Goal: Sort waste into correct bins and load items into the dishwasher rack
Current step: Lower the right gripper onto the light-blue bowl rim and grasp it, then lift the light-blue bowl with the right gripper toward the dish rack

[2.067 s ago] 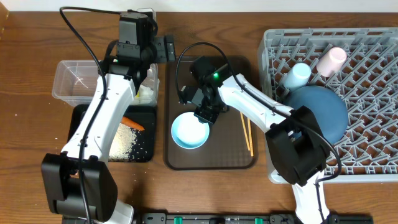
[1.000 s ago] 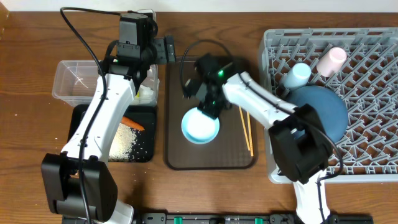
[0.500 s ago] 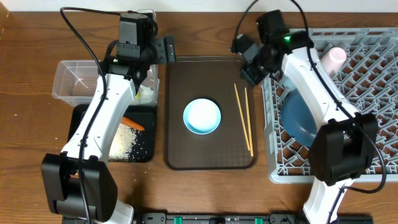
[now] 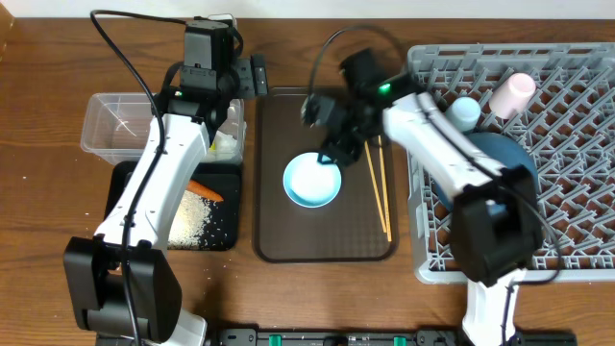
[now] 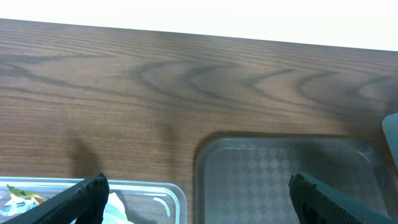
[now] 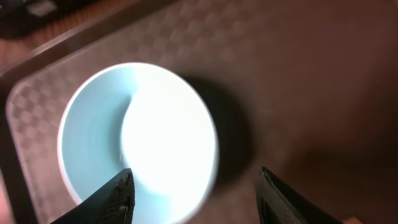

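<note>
While the right end effector [image 6: 194,177] hangs low over the white bowl [image 6: 127,140], its fingers stand apart and grip nothing. The wrist view is blurred, so actual contact cannot be told.

Position: one finger sits over the pale blue inside and the other outside the wall, so the near rim runs between them. Most of the bowl lies ahead of the fingertips. It rests upright on the brown serving tray [image 4: 288,240].

Step in hand (judged): pinch the bowl by its rim for transfer to the dishwasher rack [image 4: 577,125].

Notes for doing it well:
- Lower until the pads bracket the wall well below the lip, then close squarely. A grip on the lip alone would probably let the smooth wall pivot or slip.
- Lift straight up before any sideways travel. The chopsticks [image 4: 378,187] lie just beside the end effector on the rack side and could be swept along.
- The rack is further off on that same side. The dark blue plate [image 4: 519,168], light blue cup [image 4: 461,113] and pinkish-white cup [image 4: 511,94] already sit in it, so aim for free pegs apart from them.

The left end effector [image 5: 199,186] is wide open and empty. It is well apart on the opposite side, with the clear tub [image 5: 168,193] rim just below it, and out of the path.
</note>
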